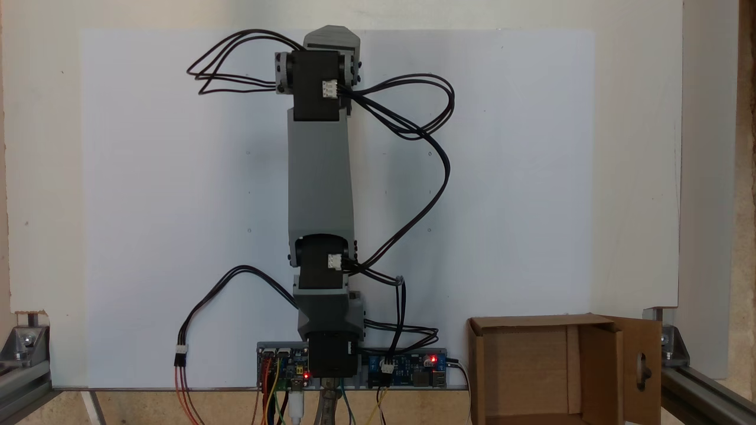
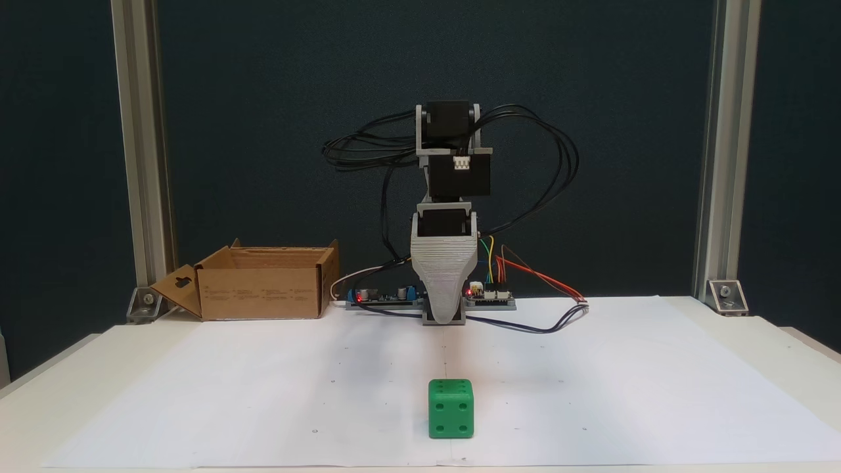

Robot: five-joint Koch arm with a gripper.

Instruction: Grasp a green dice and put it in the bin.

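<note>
gripper (image 2: 445, 314) hung nose-down in the front-facing fixed view, a ribbed grey wedge tapering to a blunt tip just above the base of the arm (image 2: 453, 177); its two jaws lay one behind the other from that side, so i could not tell whether they were parted or pressed together, and nothing showed between them. seen from above in a fixed view, the arm (image 1: 321, 183) was stretched out along the centre line of the white paper sheet (image 1: 502, 177), its black cables (image 1: 413, 118) looping out at 3 o'clock and 9 o'clock. the green dice (image 2: 451, 408) sat on the white paper sheet (image 2: 263, 394) at 6 o'clock from the gripper in the front-facing fixed view, well apart from it and nearest the camera, with a four-pip face turned forward and further pips on top. the bin (image 2: 263, 289) stood at 9 o'clock from the arm's base in that view, open at the top, its flap with the keyhole-shaped cut-out splayed outward on its far left side. from above in a fixed view the bin (image 1: 599, 366) lay at about 4 o'clock from the arm's base, off the corner of the paper, its brown inside bare. two circuit boards (image 1: 407, 367) with red lights lit flanked the base, and aluminium frame posts (image 2: 141, 164) rose at the table's back corners.
</note>
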